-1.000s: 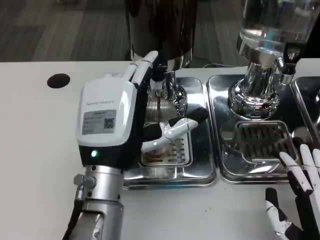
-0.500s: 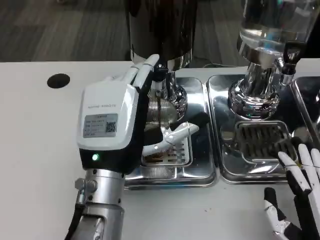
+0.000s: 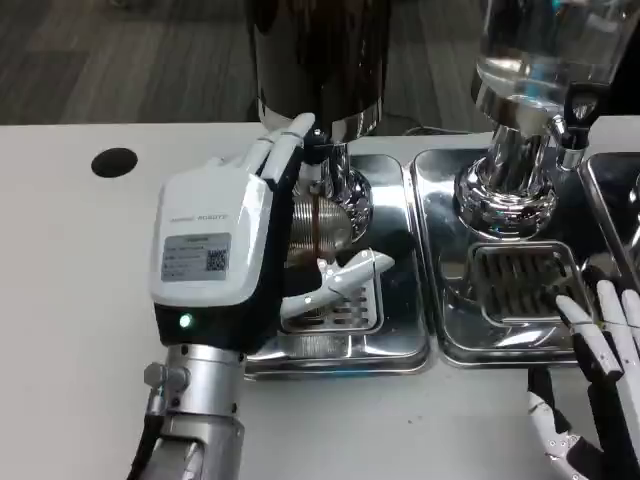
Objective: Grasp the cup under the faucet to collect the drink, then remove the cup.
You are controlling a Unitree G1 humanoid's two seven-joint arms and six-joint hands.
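A clear ribbed cup [image 3: 318, 228] stands on the grate of the left drip tray [image 3: 402, 338], right under the chrome faucet [image 3: 334, 176] of the dark dispenser [image 3: 320, 55]. My left hand [image 3: 212, 250] grips the cup from its left side, with fingers reaching behind it and the thumb [image 3: 345, 274] across its front. A brown line shows near the cup's top; how much liquid it holds I cannot tell. My right hand [image 3: 600, 385] lies at the table's lower right with its fingers spread, holding nothing.
A second dispenser [image 3: 530, 50] with a clear tank stands on its own steel tray [image 3: 452, 330] to the right. A black round hole [image 3: 113, 161] marks the table at the far left. White tabletop stretches left of my left arm.
My left hand has kept its hold on the cup under the faucet, with the thumb shifting slightly. My right hand has stayed at about the same spot in the picture.
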